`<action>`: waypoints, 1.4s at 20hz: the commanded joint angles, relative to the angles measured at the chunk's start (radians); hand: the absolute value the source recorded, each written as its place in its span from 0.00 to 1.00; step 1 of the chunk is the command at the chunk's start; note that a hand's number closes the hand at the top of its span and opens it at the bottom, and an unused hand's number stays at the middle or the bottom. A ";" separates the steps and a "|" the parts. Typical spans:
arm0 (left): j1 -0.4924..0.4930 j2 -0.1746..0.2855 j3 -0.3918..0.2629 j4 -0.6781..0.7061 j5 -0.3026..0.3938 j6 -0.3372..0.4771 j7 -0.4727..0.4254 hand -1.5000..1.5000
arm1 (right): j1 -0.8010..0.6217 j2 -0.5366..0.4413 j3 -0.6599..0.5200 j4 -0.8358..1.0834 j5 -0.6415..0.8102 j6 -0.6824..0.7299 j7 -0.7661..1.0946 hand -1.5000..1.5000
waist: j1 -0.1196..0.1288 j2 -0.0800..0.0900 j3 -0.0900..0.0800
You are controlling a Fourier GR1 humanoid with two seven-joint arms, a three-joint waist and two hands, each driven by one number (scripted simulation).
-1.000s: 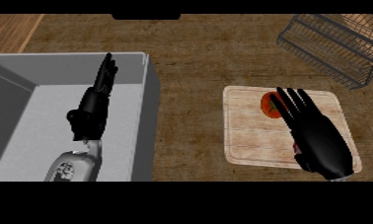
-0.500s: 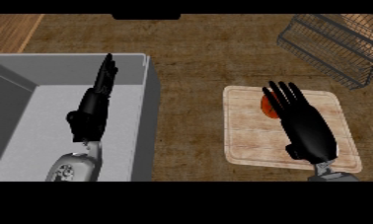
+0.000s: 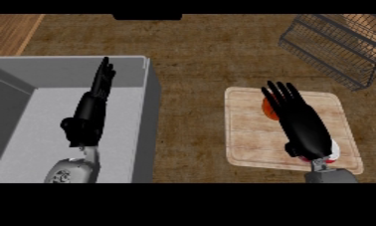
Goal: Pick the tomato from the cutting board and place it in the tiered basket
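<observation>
On the pale wooden rectangular cutting board (image 3: pixel 246 143), in its upper middle part: the round red tomato (image 3: pixel 269 109), mostly covered, showing only as a red curve just left of the fingers. Spread straight over it, not curled round it, the fingers of the black right hand (image 3: pixel 303 123); open and holding nothing. Cannot tell whether touching the tomato or just above it. Comes in from the lower edge on a grey forearm, angled up and a little left across the board. Beneath the wrist, at the board's lower right, a small red and white patch (image 3: pixel 332 153), too hidden to name.

Well apart, in the upper right corner: the dark wire tiered basket (image 3: pixel 330 46), set at a slant and cut off by the view's edge. Between board and basket, a stretch of brown wood-grain counter top (image 3: pixel 198 56).

Left of the board, a grey rectangular basin (image 3: pixel 150 110) standing on the counter, its right wall near the board's left edge but apart from it. Over the basin, the black left hand (image 3: pixel 92 115), fingers straight and held together, pointing toward the far wall; open, at rest, holding nothing.

At the middle of the top edge, a flat dark shape (image 3: pixel 147 17), cut off and not to be identified. At upper left, a strip of lighter wood (image 3: pixel 18 33).
</observation>
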 commanded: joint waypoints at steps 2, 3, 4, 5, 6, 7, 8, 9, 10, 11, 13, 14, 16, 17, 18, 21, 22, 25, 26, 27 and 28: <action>0.083 -0.014 -0.031 -0.051 -0.018 -0.004 -0.008 0.50 | -0.052 0.028 -0.025 0.110 -0.025 -0.062 -0.017 0.00 | 0.004 0.005 0.004; 0.005 -0.029 -0.026 -0.019 -0.033 0.015 0.053 0.50 | -0.019 0.005 -0.038 0.055 -0.056 -0.054 -0.046 0.00 | -0.001 0.005 0.004; -0.002 -0.009 0.010 -0.008 -0.002 -0.008 0.019 0.50 | -0.044 0.044 -0.020 0.059 -0.027 -0.062 0.001 0.00 | 0.000 0.005 0.004; 0.002 -0.028 -0.044 -0.072 -0.049 0.017 0.088 0.50 | -0.019 0.026 -0.036 0.119 -0.047 -0.156 -0.058 1.00 | 0.001 0.005 0.004; -0.025 0.000 0.021 -0.001 0.011 -0.024 0.055 0.50 | -0.026 0.035 -0.030 0.101 -0.031 -0.167 -0.041 1.00 | 0.000 0.005 0.004; 0.018 -0.005 -0.001 -0.048 0.002 -0.026 0.049 0.50 | -0.076 0.022 -0.040 0.141 -0.011 -0.149 -0.037 1.00 | 0.002 0.005 0.004; -0.033 -0.021 0.010 0.086 -0.015 -0.004 -0.026 0.50 | -0.048 0.016 -0.027 0.110 0.000 -0.205 -0.053 1.00 | -0.002 0.006 0.004; -0.057 -0.009 0.016 0.030 -0.019 -0.001 0.045 0.50 | -0.049 0.013 -0.022 0.123 0.021 -0.257 -0.061 1.00 | 0.000 0.006 0.004; -0.013 0.009 0.016 -0.024 -0.013 -0.014 0.057 0.50 | -0.058 -0.009 -0.029 0.150 0.054 -0.290 -0.061 1.00 | 0.004 0.005 0.004; 0.025 -0.015 0.000 0.006 -0.002 -0.018 0.004 0.50 | -0.083 -0.032 -0.055 0.158 0.040 -0.291 -0.077 1.00 | 0.004 0.006 0.004; 0.023 -0.022 -0.027 -0.065 -0.036 0.002 0.063 0.50 | -0.161 -0.013 -0.066 0.261 0.065 -0.322 -0.062 1.00 | 0.009 0.006 0.005; 0.010 -0.011 -0.012 -0.014 -0.018 -0.020 0.005 0.50 | -0.180 0.057 -0.087 0.271 0.106 -0.194 0.097 1.00 | 0.013 0.008 0.004; -0.005 -0.004 -0.007 -0.018 -0.005 -0.033 0.030 0.50 | -0.181 0.099 -0.193 0.288 0.085 -0.001 0.282 1.00 | 0.023 0.019 0.002; -0.026 -0.005 0.000 -0.025 -0.015 -0.017 0.041 0.50 | -0.165 0.136 -0.221 0.294 0.078 0.060 0.361 1.00 | 0.016 0.022 0.001; -0.007 -0.009 -0.006 -0.018 -0.021 -0.013 0.027 0.50 | -0.162 0.146 -0.266 0.312 0.065 0.109 0.421 1.00 | 0.017 0.031 -0.001; -0.031 -0.006 -0.012 -0.021 -0.020 -0.021 0.031 0.50 | -0.232 0.180 -0.341 0.326 0.051 0.233 0.621 1.00 | 0.037 0.033 -0.001; -0.023 -0.025 -0.032 -0.019 -0.027 -0.015 0.033 0.50 | -0.281 0.181 -0.354 0.326 0.057 0.272 0.699 1.00 | 0.050 0.029 -0.001; -0.037 -0.019 -0.020 0.004 -0.024 -0.017 0.017 0.50 | -0.447 0.182 -0.407 0.384 0.049 0.360 0.907 1.00 | 0.074 0.029 0.002; -0.030 -0.023 -0.032 -0.006 -0.024 -0.022 0.030 0.50 | -0.471 0.182 -0.414 0.420 0.064 0.344 0.983 1.00 | 0.069 0.023 0.003; -0.039 -0.018 -0.031 0.013 -0.017 -0.035 0.030 0.50 | -0.553 0.183 -0.401 0.428 0.070 0.372 1.063 1.00 | 0.071 0.022 0.003; -0.061 -0.033 -0.042 0.022 -0.040 -0.014 0.045 0.50 | -0.611 0.183 -0.395 0.466 0.067 0.375 1.123 1.00 | 0.067 0.021 0.004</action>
